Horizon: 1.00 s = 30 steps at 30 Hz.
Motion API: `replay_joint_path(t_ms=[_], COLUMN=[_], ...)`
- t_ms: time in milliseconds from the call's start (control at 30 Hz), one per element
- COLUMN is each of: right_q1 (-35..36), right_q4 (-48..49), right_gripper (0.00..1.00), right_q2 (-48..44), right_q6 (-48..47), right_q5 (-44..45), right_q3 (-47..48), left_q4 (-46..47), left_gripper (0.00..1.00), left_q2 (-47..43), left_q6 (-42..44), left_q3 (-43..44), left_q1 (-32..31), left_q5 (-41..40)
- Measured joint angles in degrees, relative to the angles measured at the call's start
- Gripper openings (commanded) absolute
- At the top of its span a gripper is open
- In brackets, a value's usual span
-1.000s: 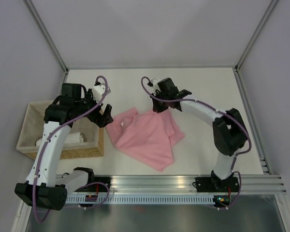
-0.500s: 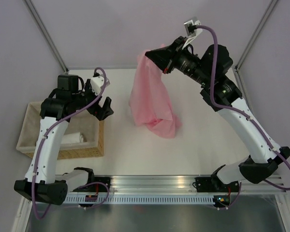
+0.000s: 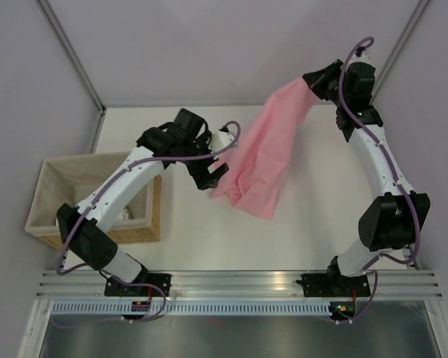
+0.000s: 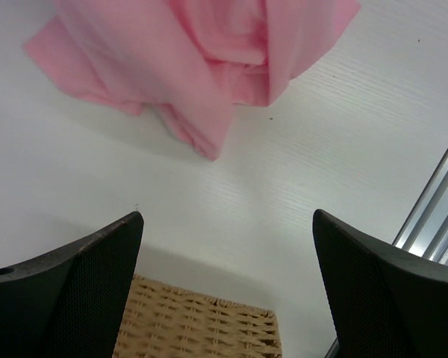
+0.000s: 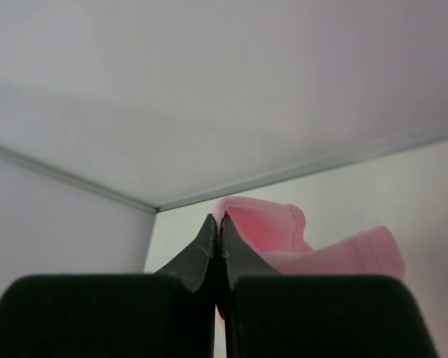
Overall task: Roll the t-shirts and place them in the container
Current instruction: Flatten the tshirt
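Note:
A light-pink t-shirt (image 3: 265,153) hangs stretched from high at the back right down to the table, its lower end crumpled on the white surface (image 4: 201,67). My right gripper (image 3: 313,84) is shut on its top edge, and pink fabric (image 5: 265,224) pokes out past the closed tips (image 5: 219,221). My left gripper (image 3: 218,173) stands open just left of the shirt's lower end. Nothing sits between its wide fingers (image 4: 97,261); the shirt lies beyond them, apart from the tips.
A wicker basket (image 3: 48,198) stands at the left edge with something white inside; its corner (image 4: 201,328) shows under the left gripper. An aluminium rail (image 3: 284,282) runs along the near edge. Pale walls close in the back and sides.
The right arm swung the shirt's top edge higher and to the right, stretching the cloth. The left arm reached right from the basket toward the shirt's lower end, its jaws wide.

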Motion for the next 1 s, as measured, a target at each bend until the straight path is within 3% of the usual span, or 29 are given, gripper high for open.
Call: replay_joint_path(t_ms=[133, 200, 433, 533, 567, 633, 800, 1000], right_q1=[-7.48, -9.16, -10.32, -10.25, -10.27, -10.36, -10.71, -10.78], right_q4=[0.61, 1.38, 3.93, 4.81, 4.83, 4.85, 1.51, -3.43], right_gripper=[0.0, 0.0, 0.0, 0.0, 0.0, 0.0, 0.0, 0.0], right_q2=[0.13, 0.24, 0.42, 0.02, -0.31, -1.84, -10.62, -31.89], right_q6=[1.51, 1.77, 0.79, -0.46, -0.79, -1.57, -4.68, -7.76], right_q5=[1.62, 1.66, 1.68, 1.99, 2.12, 2.6, 4.52, 7.93], right_q3=[-13.14, -18.51, -30.47, -33.07, -33.73, -35.5, -37.35, -37.33], left_q4=[1.05, 2.14, 10.99, 13.77, 14.27, 15.26, 17.09, 15.67], left_gripper=[0.94, 1.0, 0.98, 0.7, 0.41, 0.04, 0.02, 0.02], left_q2=[10.34, 16.04, 34.21, 37.97, 38.49, 38.99, 36.09, 16.2], left_q6=[0.61, 0.63, 0.59, 0.37, 0.28, -0.37, -0.85, -0.55], left_q3=[3.15, 5.46, 8.55, 8.09, 7.8, 7.21, 4.04, -0.79], left_q1=[-10.51, -14.43, -23.32, -23.43, -23.23, -22.82, -21.4, -16.55], left_q5=[-2.43, -2.91, -8.87, -11.91, -12.46, -14.03, -16.76, -19.34])
